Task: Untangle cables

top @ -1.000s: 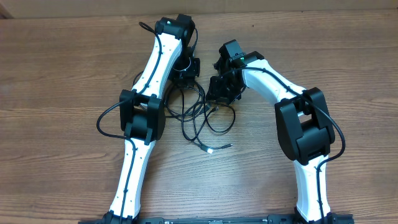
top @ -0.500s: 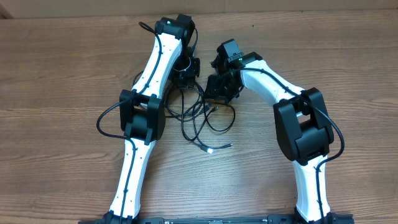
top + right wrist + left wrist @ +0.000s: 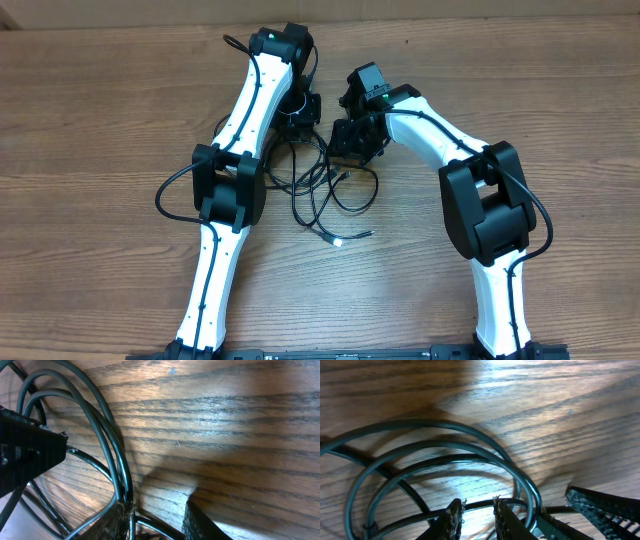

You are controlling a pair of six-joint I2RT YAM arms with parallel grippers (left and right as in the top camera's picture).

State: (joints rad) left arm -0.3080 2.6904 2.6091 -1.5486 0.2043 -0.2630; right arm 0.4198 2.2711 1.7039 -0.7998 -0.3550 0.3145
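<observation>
Wood bench [image 3: 100, 150], cables [image 3: 121, 467] lie in tangled loops mid-bench between both arms: left tool [image 3: 476, 510] nearly together at one strand, can't tell if pinched, right tool [image 3: 160, 515] apart beside another loop, probably to pull opposite ways.

Overhead evenly lit — wrist views soft, glare on the table [image 3: 520, 380].

We see two slim white arms, the left arm [image 3: 215, 270] and the right arm [image 3: 497, 300], each with bulky black joint housings [image 3: 232, 190]. A thin black cable [image 3: 158, 200] runs down each white link and bows out at the elbow. A small green light [image 3: 262, 38] glows on the right arm. Our fingers [image 3: 452, 520] are black with rough, ridged edges.
</observation>
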